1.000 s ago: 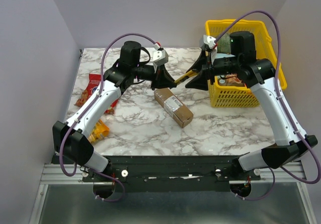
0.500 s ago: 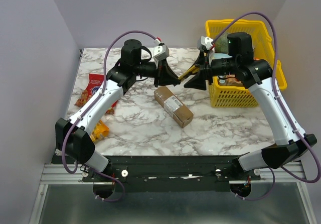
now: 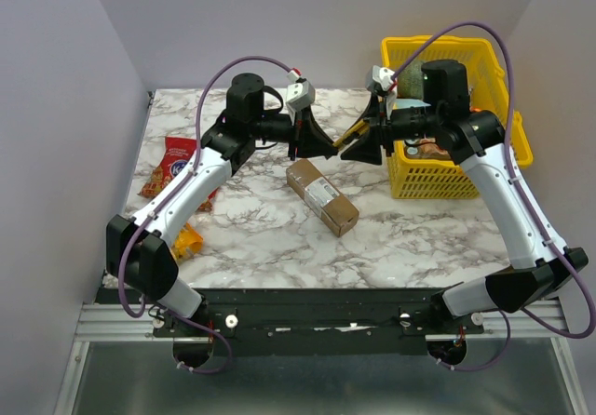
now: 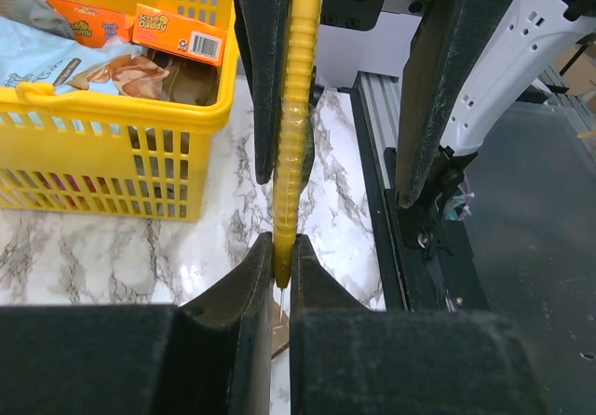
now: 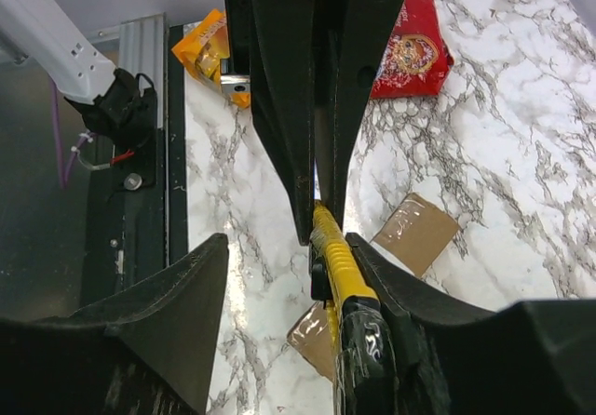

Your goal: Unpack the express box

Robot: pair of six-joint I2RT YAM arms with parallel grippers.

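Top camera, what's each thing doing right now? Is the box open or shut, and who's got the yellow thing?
express box: shut, lying flat on the table.
yellow cutter: in the air, pinched by the left gripper.
left gripper: shut on the yellow cutter.
right gripper: open, fingers either side of the cutter.
yellow basket: upright, things inside.
snack bags: lying flat, untouched.

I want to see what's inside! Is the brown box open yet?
Shut. The express box lies flat with its flaps down and the white label across its top.
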